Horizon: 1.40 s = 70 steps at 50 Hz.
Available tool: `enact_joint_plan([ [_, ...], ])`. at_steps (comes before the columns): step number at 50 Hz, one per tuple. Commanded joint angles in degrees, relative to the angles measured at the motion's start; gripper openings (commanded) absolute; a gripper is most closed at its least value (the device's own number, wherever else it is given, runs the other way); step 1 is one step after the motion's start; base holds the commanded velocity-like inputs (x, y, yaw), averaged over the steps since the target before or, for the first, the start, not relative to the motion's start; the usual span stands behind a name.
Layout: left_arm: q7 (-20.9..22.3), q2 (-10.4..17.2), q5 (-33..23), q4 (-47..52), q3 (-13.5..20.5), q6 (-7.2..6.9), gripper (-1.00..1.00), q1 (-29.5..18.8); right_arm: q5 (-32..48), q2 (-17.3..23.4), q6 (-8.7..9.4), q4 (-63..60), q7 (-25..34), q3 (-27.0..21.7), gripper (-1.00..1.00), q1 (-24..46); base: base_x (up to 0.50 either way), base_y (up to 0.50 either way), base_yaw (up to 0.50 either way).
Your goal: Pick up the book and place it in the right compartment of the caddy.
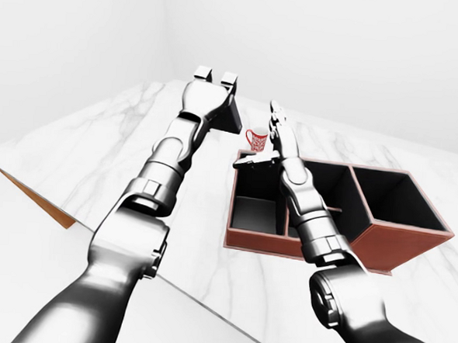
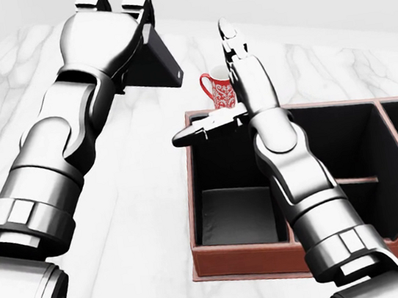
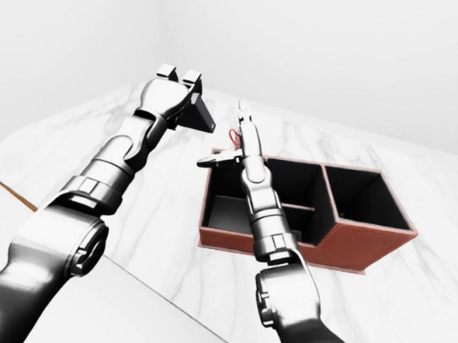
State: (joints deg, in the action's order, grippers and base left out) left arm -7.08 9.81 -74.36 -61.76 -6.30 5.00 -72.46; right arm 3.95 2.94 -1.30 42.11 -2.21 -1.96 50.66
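Over the marble table [image 2: 140,202]: left hand [image 2: 111,28] grips the dark book [image 2: 153,63].
Right hand [image 2: 230,78], fingers spread, blocks the red mug [image 2: 219,90] beyond the caddy [image 2: 259,259].

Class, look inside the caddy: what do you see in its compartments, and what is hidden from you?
The caddy shows dark, empty compartments where visible. The right hand and its arm cover part of the middle section. The book is outside, held in the left hand.
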Motion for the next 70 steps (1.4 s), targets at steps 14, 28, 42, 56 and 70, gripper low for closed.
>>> enact_joint_plan([
  [14, 0.27, -1.34, -1.46, 6.12, 1.49, 0.00, -1.00, 2.00, 0.04, -0.30, 1.06, 0.43, -0.02, 0.20, 1.00, 2.22, 0.00, 0.00, 0.00],
  [28, 3.78, -2.34, -1.50, 12.71, 1.64, 0.00, -1.00, 5.67, 0.19, 0.83, -2.48, 8.01, -0.51, -0.60, 1.00, 5.72, 0.00, 0.00, 0.00],
  [42, 4.53, -2.21, -1.42, 13.42, 1.78, 0.00, -1.00, 5.81, 0.45, 1.27, -3.70, 16.39, -1.34, -1.11, 1.00, 8.64, 0.00, 0.00, 0.00],
  [56, 10.83, -2.88, -1.70, 23.55, 1.99, 0.00, -1.00, 9.35, 0.53, 1.14, -3.70, 17.55, -1.48, -1.18, 1.00, 8.20, 0.00, 0.00, 0.00],
  [70, 15.45, -3.31, -2.27, 30.63, 2.19, 0.00, -1.00, 12.57, 0.63, 0.94, -3.70, 18.19, -1.63, -1.13, 1.00, 8.37, 0.00, 0.00, 0.00],
])
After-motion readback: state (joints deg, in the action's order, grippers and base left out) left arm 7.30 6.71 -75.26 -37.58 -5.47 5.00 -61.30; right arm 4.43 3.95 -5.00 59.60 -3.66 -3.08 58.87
